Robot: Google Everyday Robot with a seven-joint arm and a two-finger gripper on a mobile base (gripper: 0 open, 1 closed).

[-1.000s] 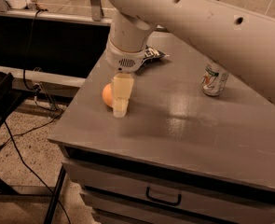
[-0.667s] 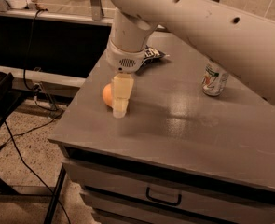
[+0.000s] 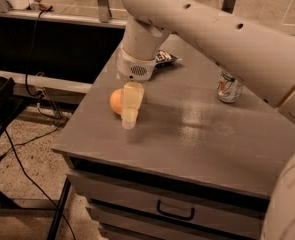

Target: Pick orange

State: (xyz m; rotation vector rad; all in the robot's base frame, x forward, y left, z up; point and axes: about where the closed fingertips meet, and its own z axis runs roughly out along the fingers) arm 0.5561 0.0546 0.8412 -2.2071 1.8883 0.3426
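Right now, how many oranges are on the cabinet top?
1. The orange sits on the grey cabinet top near its picture-left edge, partly behind the hand, which hangs down right beside it. The arm could hide more.

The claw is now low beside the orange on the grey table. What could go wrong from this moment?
1. The claw partly covers the orange, which is round. A sideways nudge might roll it to the left edge of the table and off.
2. The claw tip looks very near the tabletop, so lowering more may press into it.
3. The soda can stands below the arm, and a wide swing could knock it.
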